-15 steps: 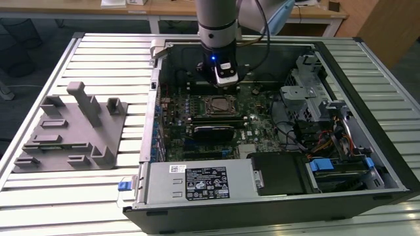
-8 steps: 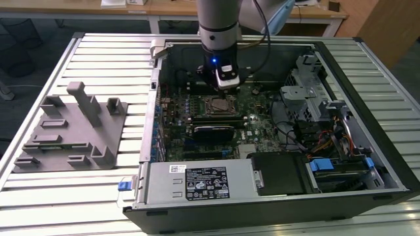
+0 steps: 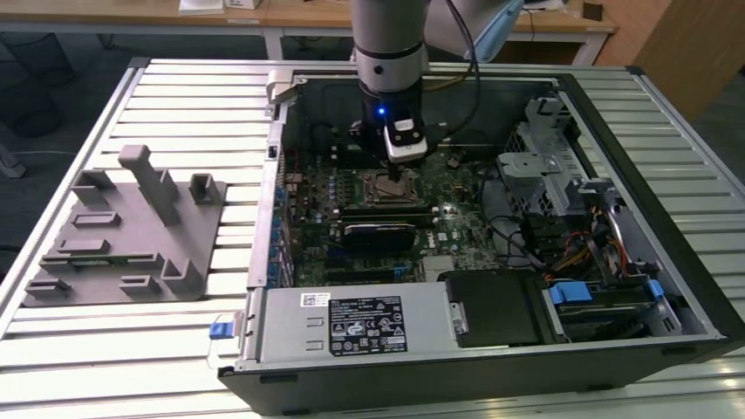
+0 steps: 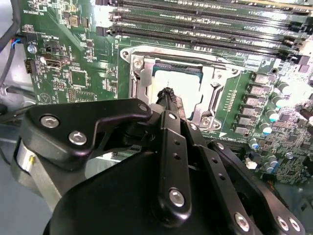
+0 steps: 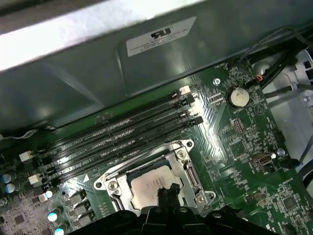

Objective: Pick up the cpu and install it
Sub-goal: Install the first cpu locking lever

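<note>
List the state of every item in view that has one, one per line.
cpu: lying flat inside the socket frame.
socket frame: open around the chip, no cover over it.
claw: fingertips together, tip down over the cpu.
computer case: on its side, panel off, motherboard exposed.
memory slots: mostly unfilled.
grey fixture: on the table beside the case, holding a memory stick.

One cpu (image 5: 149, 186), eight memory slots (image 5: 122, 134)
</note>
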{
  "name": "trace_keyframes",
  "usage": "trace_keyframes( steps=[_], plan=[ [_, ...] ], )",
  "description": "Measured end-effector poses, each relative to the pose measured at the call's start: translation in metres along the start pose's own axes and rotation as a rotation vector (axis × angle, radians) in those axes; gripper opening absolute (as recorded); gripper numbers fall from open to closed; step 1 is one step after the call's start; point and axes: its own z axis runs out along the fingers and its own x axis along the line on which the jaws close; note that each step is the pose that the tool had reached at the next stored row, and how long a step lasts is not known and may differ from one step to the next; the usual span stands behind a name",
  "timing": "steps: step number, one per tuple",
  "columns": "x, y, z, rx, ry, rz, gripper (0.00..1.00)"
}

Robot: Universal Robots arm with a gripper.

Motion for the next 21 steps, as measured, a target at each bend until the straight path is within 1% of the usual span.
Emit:
trace_keyframes(
  steps=[2, 3, 4, 5, 6, 11, 12, 21],
  plan=[
    [0.0000, 0.0000, 0.0001, 0.0005, 0.0006, 0.000, 0.11],
    [0.0000, 0.0000, 0.0005, 0.0029, 0.0070, 0.000, 0.11],
    [-0.0001, 0.0000, 0.0009, 0.0084, 0.0192, 0.000, 0.11],
    [-0.0003, 0.0000, 0.0013, 0.0153, 0.0345, 0.000, 0.11],
    [-0.0004, 0.0001, 0.0015, 0.0197, 0.0446, 0.001, 0.11],
    [-0.0005, 0.0001, 0.0014, 0.0205, 0.0460, 0.000, 0.11],
    [-0.0008, 0.0003, 0.0015, 0.0198, 0.0464, -0.006, 0.11],
    [-0.0023, 0.0010, 0.0022, 0.0104, 0.0524, -0.114, 0.11]
  ],
)
